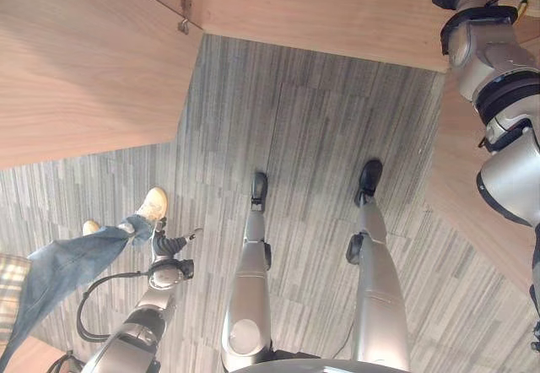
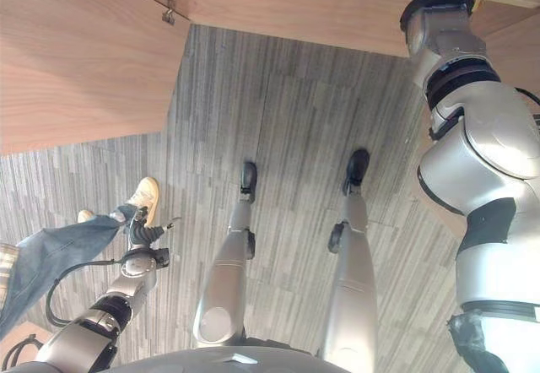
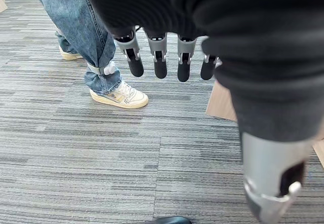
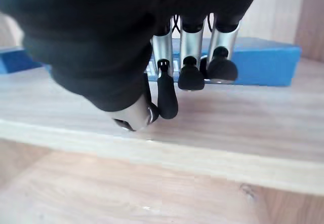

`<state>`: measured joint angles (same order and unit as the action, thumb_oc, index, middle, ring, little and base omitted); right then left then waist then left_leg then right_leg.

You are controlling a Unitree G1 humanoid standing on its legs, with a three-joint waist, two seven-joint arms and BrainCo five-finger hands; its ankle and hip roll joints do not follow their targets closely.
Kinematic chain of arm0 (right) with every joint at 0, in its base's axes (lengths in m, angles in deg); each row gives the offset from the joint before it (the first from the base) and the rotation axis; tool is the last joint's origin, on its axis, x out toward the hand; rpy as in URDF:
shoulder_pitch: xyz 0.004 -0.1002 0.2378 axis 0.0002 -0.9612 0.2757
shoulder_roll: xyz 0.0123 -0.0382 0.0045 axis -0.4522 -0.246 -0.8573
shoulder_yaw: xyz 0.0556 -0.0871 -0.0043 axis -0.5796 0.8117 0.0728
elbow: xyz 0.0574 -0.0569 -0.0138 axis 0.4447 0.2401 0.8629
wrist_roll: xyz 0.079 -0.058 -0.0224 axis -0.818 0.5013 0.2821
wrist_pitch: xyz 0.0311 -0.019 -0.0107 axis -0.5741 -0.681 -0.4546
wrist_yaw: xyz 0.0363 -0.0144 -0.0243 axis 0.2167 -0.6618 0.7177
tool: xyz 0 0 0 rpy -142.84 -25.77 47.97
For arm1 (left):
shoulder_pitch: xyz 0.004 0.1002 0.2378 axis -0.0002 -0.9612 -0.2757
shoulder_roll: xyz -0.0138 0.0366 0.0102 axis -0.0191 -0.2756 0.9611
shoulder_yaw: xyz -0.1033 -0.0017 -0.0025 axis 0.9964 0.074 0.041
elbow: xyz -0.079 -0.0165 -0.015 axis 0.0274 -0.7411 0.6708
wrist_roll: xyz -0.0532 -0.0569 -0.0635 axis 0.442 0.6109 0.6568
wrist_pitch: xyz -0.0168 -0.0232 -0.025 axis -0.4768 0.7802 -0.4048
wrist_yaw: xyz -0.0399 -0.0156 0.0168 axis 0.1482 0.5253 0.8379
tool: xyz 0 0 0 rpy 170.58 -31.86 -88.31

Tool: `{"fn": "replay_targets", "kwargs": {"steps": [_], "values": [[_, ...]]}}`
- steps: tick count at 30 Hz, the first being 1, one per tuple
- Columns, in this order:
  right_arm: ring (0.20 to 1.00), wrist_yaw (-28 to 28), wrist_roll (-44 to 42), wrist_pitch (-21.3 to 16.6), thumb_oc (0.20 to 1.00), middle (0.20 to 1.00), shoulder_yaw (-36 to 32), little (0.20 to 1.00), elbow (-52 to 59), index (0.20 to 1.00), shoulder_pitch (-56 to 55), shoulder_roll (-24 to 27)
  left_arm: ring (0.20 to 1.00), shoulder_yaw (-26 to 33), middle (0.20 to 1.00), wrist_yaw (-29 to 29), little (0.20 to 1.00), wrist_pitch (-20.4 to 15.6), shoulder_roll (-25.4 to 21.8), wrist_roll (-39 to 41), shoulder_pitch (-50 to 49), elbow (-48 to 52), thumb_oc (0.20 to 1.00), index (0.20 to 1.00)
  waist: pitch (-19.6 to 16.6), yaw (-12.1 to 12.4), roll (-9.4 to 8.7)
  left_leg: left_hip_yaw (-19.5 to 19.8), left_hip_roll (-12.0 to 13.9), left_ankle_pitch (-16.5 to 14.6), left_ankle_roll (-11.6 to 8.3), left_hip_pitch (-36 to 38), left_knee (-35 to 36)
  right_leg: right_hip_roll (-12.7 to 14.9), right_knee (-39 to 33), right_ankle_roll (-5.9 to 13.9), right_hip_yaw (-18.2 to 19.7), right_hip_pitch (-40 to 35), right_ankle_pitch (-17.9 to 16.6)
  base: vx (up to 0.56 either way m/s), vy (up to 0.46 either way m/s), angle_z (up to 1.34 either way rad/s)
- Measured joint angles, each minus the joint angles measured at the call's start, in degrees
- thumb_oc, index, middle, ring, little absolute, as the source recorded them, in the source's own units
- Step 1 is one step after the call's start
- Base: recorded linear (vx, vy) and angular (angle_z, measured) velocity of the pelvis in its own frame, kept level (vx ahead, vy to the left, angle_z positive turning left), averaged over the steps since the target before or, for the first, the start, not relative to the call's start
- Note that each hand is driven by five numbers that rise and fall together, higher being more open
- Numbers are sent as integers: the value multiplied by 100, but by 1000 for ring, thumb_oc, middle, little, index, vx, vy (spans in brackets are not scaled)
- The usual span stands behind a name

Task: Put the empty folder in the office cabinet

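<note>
The blue folder lies flat on a light wooden cabinet shelf. My right hand hovers over the shelf's front edge. Its fingers are nearly closed, with their dark tips just in front of the folder, not curled round it. In the eye views my right arm reaches up into the wooden cabinet at the upper right. My left hand hangs low at my left side above the carpet, and its fingers are straight and hold nothing.
The cabinet's open wooden door stands out on my left, its hinge at the top. A person in jeans and pale shoes stands close to my left hand. Grey striped carpet lies below.
</note>
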<state>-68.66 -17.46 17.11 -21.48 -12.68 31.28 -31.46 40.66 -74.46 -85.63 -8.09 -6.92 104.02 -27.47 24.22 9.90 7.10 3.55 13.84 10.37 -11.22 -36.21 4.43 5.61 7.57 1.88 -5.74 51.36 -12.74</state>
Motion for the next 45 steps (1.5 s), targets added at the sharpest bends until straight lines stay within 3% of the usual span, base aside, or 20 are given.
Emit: {"fn": "replay_targets", "kwargs": {"steps": [5,9,11,12,18,32,38,45], "values": [[200,-1,644,3,200,200,471,200,82,200,585,184,1000,240,1000,7,1000,8,-43,2,1,-1,1000,1000,0,45,2,29,90,54,-83,-245,-2,-43,402,-101,-71,415,168,27,-42,-1],[200,-21,982,54,200,200,774,200,300,200,689,380,1000,238,1000,11,1000,21,-47,1,2,-9,1000,1000,1,9,5,120,168,47,-73,-266,-2,-86,1003,-158,-122,679,555,42,-71,6],[200,-21,982,54,200,200,774,200,300,200,689,380,1000,238,1000,11,1000,21,-47,1,2,-9,1000,1000,1,9,5,120,168,47,-73,-266,-2,-86,1003,-158,-122,679,555,7,-11,4],[200,-55,986,33,200,200,835,200,323,200,835,420,1000,243,1000,13,1000,28,-50,1,12,-5,1000,1000,1,18,4,153,215,29,-44,-350,-1,-65,1455,-262,-156,957,790,15,-22,8],[200,-122,987,-86,200,200,859,200,333,200,886,432,1000,410,1000,82,1000,59,-109,13,-24,-8,1000,1000,1,36,4,164,322,28,-51,-396,-1,-96,2021,-423,-240,1262,1100,33,-57,3],[200,-20,1049,-31,200,200,848,200,262,200,966,464,1000,427,1000,132,1000,31,-230,110,-59,-1,1000,1000,0,69,7,160,376,46,-83,-483,-1,-119,2104,-466,-288,1380,1135,0,0,0],[200,244,1687,15,200,200,855,200,268,200,973,564,1000,440,1000,111,1000,-3,-254,108,-61,-10,1000,1000,-2,168,4,205,377,52,-93,-508,-1,-97,2142,-477,-329,1384,1159,5,-3,2],[200,567,2472,202,200,200,965,200,558,200,1238,629,1000,434,1000,-7,1000,-12,-356,104,-60,-33,1000,1000,-25,-2,-77,297,376,58,-104,-645,-4,-46,2144,-472,-421,1448,1194,12,-7,4]]}}
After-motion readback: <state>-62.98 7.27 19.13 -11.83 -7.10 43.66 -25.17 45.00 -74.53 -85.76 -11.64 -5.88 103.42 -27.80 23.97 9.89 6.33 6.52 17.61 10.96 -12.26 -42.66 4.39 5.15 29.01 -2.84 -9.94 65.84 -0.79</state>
